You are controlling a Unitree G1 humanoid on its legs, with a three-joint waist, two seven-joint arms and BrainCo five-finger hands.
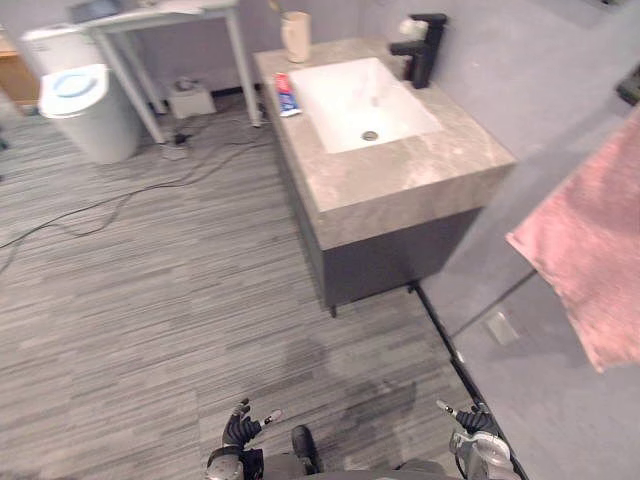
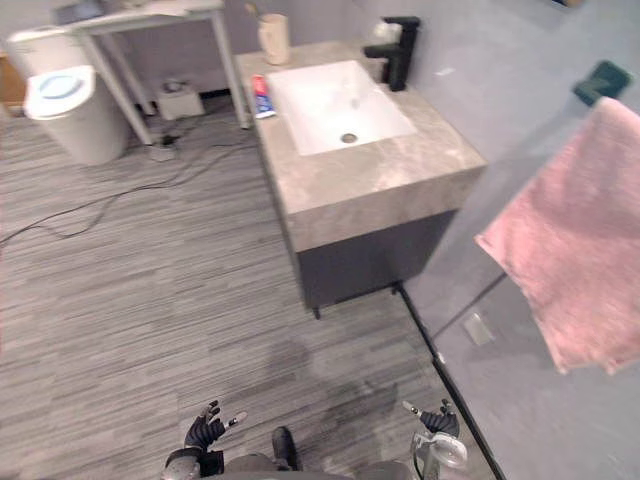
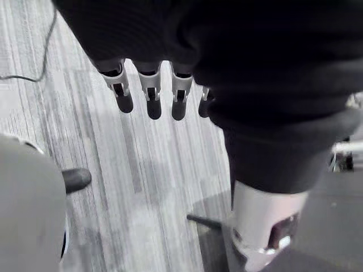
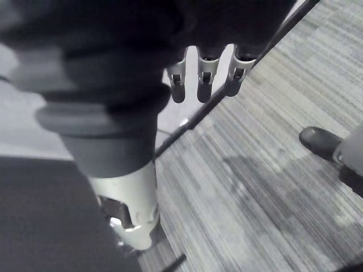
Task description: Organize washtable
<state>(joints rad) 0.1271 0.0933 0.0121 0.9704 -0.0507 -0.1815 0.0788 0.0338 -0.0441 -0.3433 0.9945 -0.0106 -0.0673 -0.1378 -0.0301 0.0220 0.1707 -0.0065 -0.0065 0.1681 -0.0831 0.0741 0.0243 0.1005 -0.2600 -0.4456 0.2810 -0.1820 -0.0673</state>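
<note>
A marble tabletop (image 1: 400, 185) carries a white sink (image 1: 345, 105) with a black faucet (image 1: 422, 48) at its edge. A toothpaste tube (image 1: 286, 94) lies just beside the basin, and a beige cup (image 1: 296, 37) stands at the far corner. The left hand (image 1: 240, 428) and right hand (image 1: 470, 420) hang low over the floor, well apart from the tabletop, fingers relaxed and empty.

The worktop (image 1: 400, 185) looks like smooth, veined grey-brown stone, its basin (image 1: 335, 95) glossy white ceramic, the tap (image 1: 422, 48) matt black metal, the towel (image 1: 590, 250) soft pink cloth, and the floor (image 1: 150, 300) streaked grey wood-look planking.
</note>
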